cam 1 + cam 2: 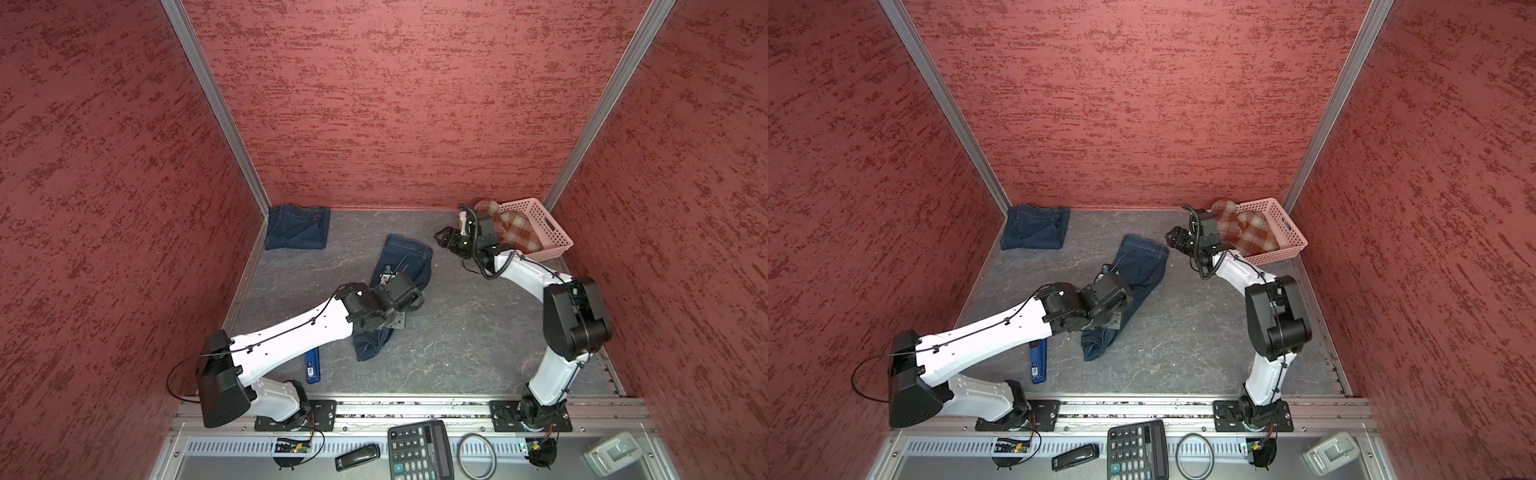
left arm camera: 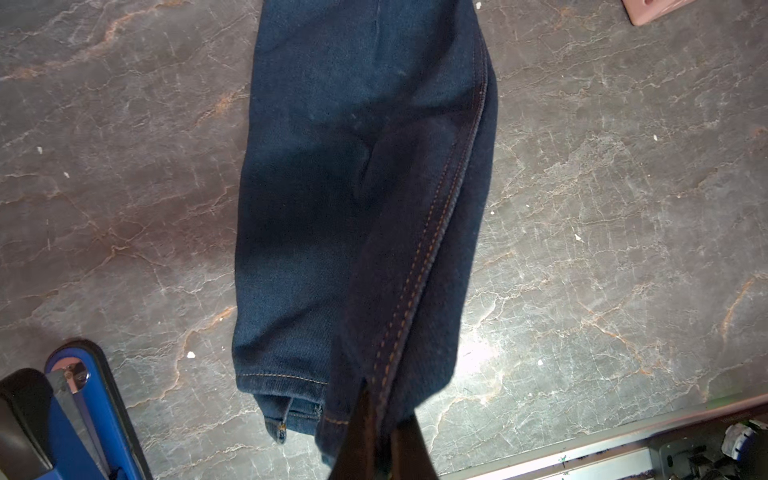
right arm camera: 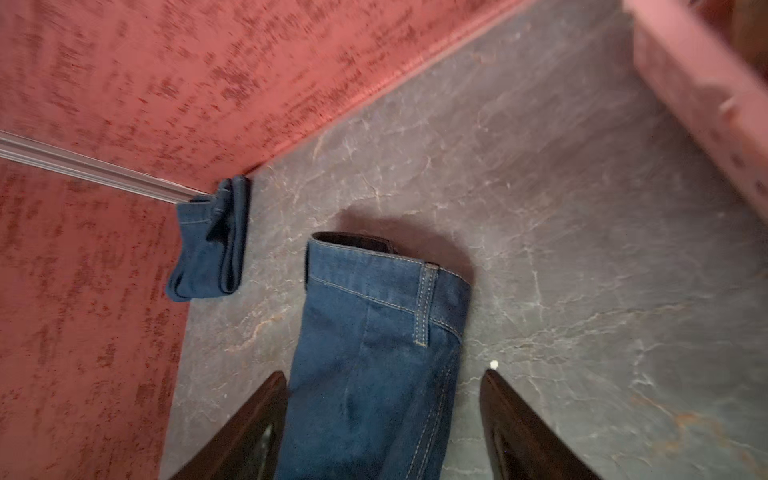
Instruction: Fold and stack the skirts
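Note:
One dark blue denim skirt (image 1: 405, 257) (image 1: 1142, 257) lies stretched out mid-table. My left gripper (image 2: 386, 419) is shut on this skirt (image 2: 353, 187), pinching its orange-stitched side seam near the hem; in both top views the wrist hides the fingertips. My right gripper (image 1: 442, 239) (image 1: 1173, 239) (image 3: 384, 372) is open, hovering over the skirt's waistband end (image 3: 374, 332) with the cloth between but apart from its fingers. A second denim skirt (image 1: 297, 227) (image 1: 1036, 227) (image 3: 212, 245) lies folded in the back left corner. The plaid skirt (image 1: 517, 230) (image 1: 1246, 228) sits bunched in the basket.
The pink perforated basket (image 1: 550, 226) (image 1: 1285, 226) (image 3: 706, 104) stands at the back right, just behind my right wrist. A blue tool (image 1: 312, 365) (image 1: 1038, 361) (image 2: 83, 407) lies near the front under my left arm. Red walls close three sides. A calculator (image 1: 419, 451) rests below the front rail.

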`<act>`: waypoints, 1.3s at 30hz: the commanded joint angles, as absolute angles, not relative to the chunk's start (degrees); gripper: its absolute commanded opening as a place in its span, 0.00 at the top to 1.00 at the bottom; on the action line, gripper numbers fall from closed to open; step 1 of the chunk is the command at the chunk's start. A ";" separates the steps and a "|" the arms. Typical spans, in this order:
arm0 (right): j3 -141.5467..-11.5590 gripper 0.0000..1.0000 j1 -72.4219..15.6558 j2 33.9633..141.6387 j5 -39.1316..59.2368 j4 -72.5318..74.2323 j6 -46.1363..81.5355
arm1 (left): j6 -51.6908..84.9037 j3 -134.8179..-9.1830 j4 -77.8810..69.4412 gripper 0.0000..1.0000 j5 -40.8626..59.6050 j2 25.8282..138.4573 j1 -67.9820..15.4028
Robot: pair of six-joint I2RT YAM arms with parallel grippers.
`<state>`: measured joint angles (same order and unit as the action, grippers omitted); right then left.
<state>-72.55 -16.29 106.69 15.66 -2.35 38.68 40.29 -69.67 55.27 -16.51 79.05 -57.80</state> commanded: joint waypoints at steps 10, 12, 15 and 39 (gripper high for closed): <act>-74.58 0.33 -17.03 117.79 16.42 4.43 43.59 | 41.72 -64.35 44.64 1.00 -9.05 85.02 -64.20; -75.43 0.35 -17.00 119.78 16.84 4.68 43.59 | 42.35 -64.66 45.51 1.00 -9.22 87.09 -65.09; -75.87 0.38 -16.98 122.17 18.21 7.65 43.94 | 42.93 -65.06 46.07 1.00 -9.26 89.36 -65.99; -86.11 1.00 -19.81 132.23 14.02 31.68 54.70 | 28.76 -59.03 52.01 1.00 -16.30 85.38 -47.18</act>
